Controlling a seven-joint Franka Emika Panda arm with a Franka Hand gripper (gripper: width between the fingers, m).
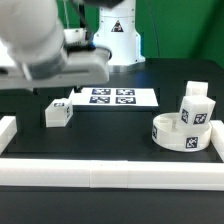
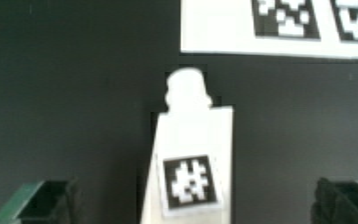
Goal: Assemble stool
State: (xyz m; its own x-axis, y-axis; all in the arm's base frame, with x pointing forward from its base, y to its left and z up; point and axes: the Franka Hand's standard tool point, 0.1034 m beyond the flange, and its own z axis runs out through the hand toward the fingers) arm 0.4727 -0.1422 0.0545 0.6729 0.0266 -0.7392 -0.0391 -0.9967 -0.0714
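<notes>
Exterior view's left to right: border rail (image 1: 8, 128) along the table (image 1: 120, 135) edge. One stool leg (image 1: 57, 112) lies alone toward that edge, near the marker board (image 1: 112, 97) corner. Seat (image 1: 178, 135) sits toward the opposite edge w/ other legs (image 1: 196, 105) in or behind it, can't tell which. Arm's gripper (image 2: 194, 203) hangs over the lone leg, jaws wide apart, nothing held, fingers (image 2: 43, 200) either side, not touching. Step looks like pick-up: centre leg btwn pads, descend straight, close on flat sides below the peg (image 2: 190, 88), not on it.
</notes>
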